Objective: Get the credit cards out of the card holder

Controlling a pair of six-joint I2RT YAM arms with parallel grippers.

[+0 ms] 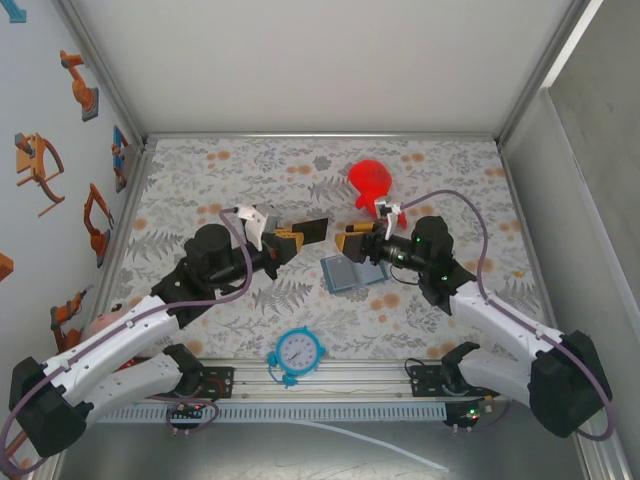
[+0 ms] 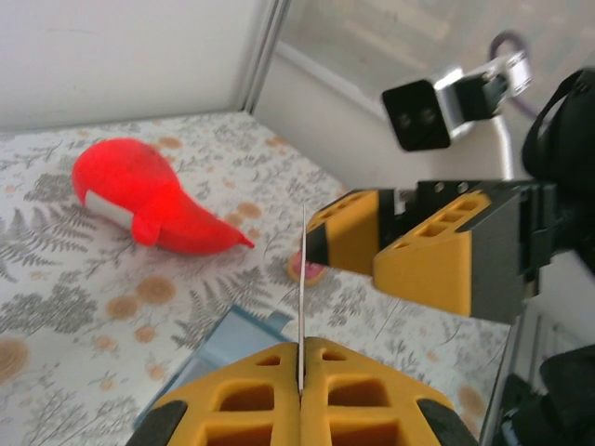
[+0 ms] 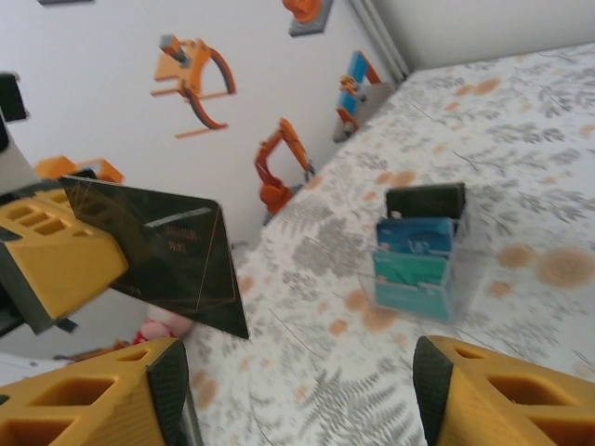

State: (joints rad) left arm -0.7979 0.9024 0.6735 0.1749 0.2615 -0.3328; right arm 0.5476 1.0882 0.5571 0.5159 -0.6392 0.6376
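The slate-blue card holder [image 1: 350, 272] lies open on the patterned table, just below my right gripper, and its light-blue inside [image 2: 228, 339] shows under my right fingers. My left gripper [image 1: 296, 238] is shut on a dark credit card [image 1: 313, 230], which appears edge-on [image 2: 303, 269] in the left wrist view and as a black face [image 3: 158, 251] in the right wrist view. My right gripper [image 1: 345, 242] faces it from the right, open [image 3: 297, 381], a short gap away from the card and holding nothing.
A red plush toy [image 1: 370, 180] lies behind the grippers. A blue clock [image 1: 298, 352] rests near the front rail. A clear stand with black and teal cards [image 3: 418, 251] stands on the table towards the left wall. White walls enclose the table.
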